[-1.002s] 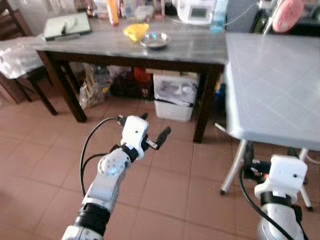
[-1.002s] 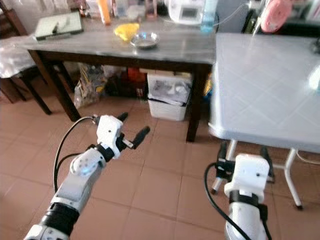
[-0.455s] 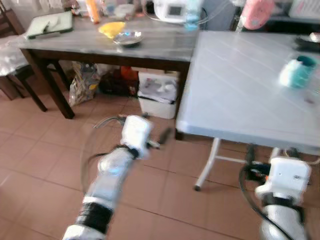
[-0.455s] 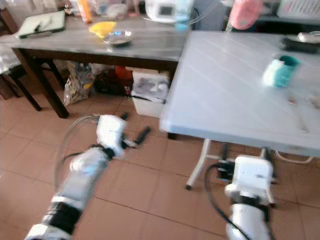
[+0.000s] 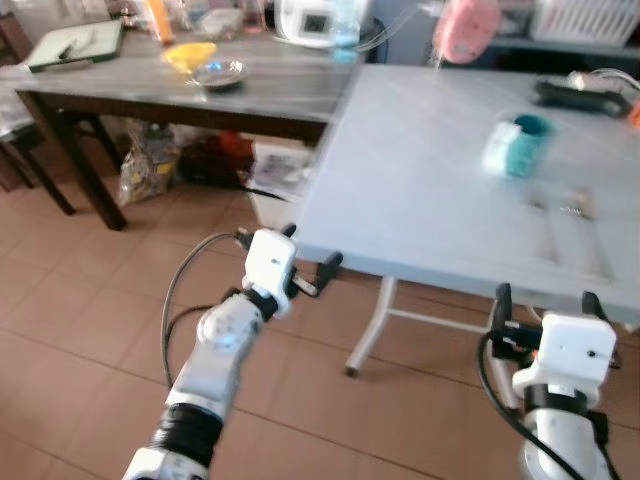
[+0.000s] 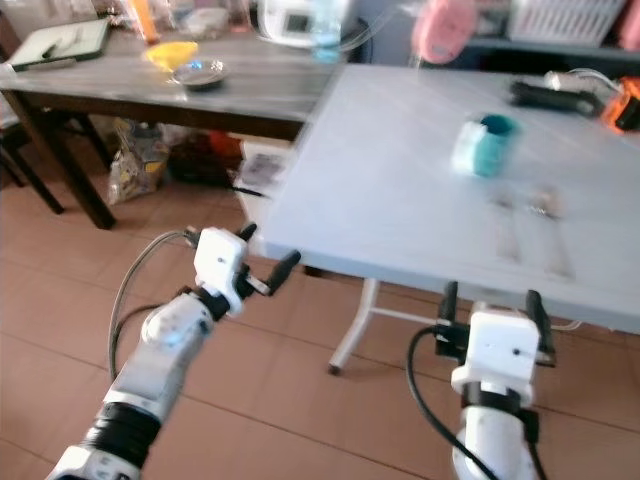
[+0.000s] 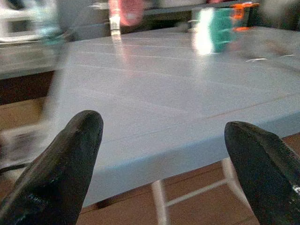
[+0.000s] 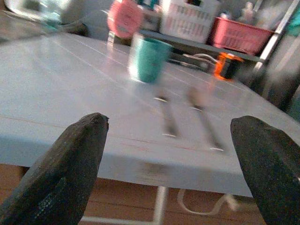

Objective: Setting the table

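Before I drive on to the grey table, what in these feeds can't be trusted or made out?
- Utensils nearer than the teal cup: motion blur in the right wrist view; fork, spoon or knife cannot be told.
- Teal cup: smeared in the left wrist view; contents hidden.
- Orange item: cut off by the right eye view's edge.
- Clutter on the dark table: too small and blurred.
- Grey table: far side runs out of frame.

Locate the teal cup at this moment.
In the left eye view the teal cup stands on the grey folding table, toward its far right part, with two pieces of cutlery lying just nearer the robot.
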